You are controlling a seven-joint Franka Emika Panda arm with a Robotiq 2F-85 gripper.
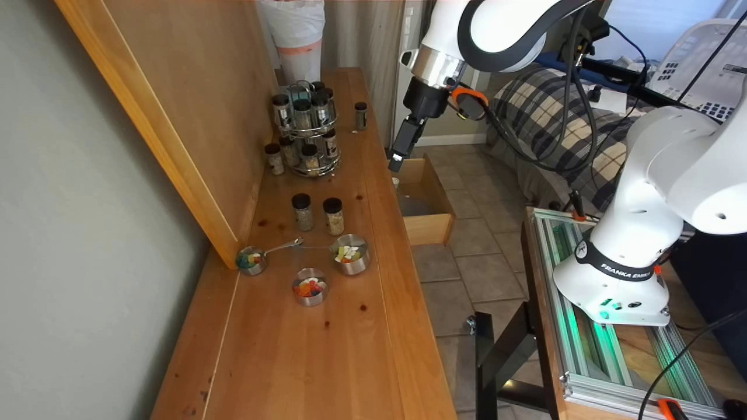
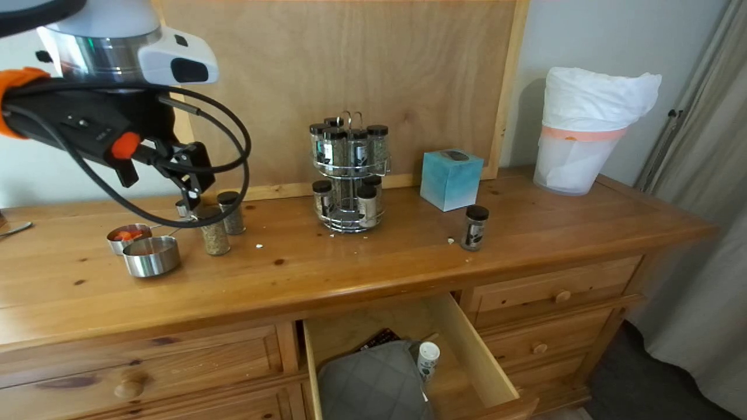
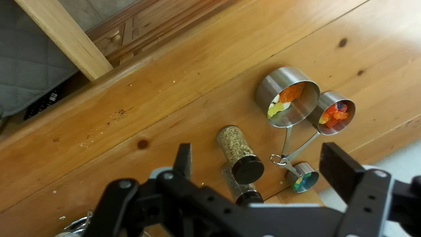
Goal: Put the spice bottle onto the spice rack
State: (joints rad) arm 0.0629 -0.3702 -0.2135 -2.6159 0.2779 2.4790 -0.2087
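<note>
In an exterior view, steel measuring cups (image 2: 150,263) are set toward the left of the wooden dresser (image 2: 350,268). The gripper (image 2: 160,188) is held raised, its fingers spread apart. Beside the cups, an herb-filled spice bottle (image 2: 215,241) and a second spice bottle (image 2: 235,225) are stood upright, close together. Farther right, black-capped jars (image 2: 367,209) are carried on two tiers of the spice rack (image 2: 349,226). Beyond it, a blue tissue box (image 2: 446,184) is followed by a third spice bottle (image 2: 474,230), also upright; a lined waste bin (image 2: 575,157) is placed rightmost. Which loose bottle is meant cannot be told.
</note>
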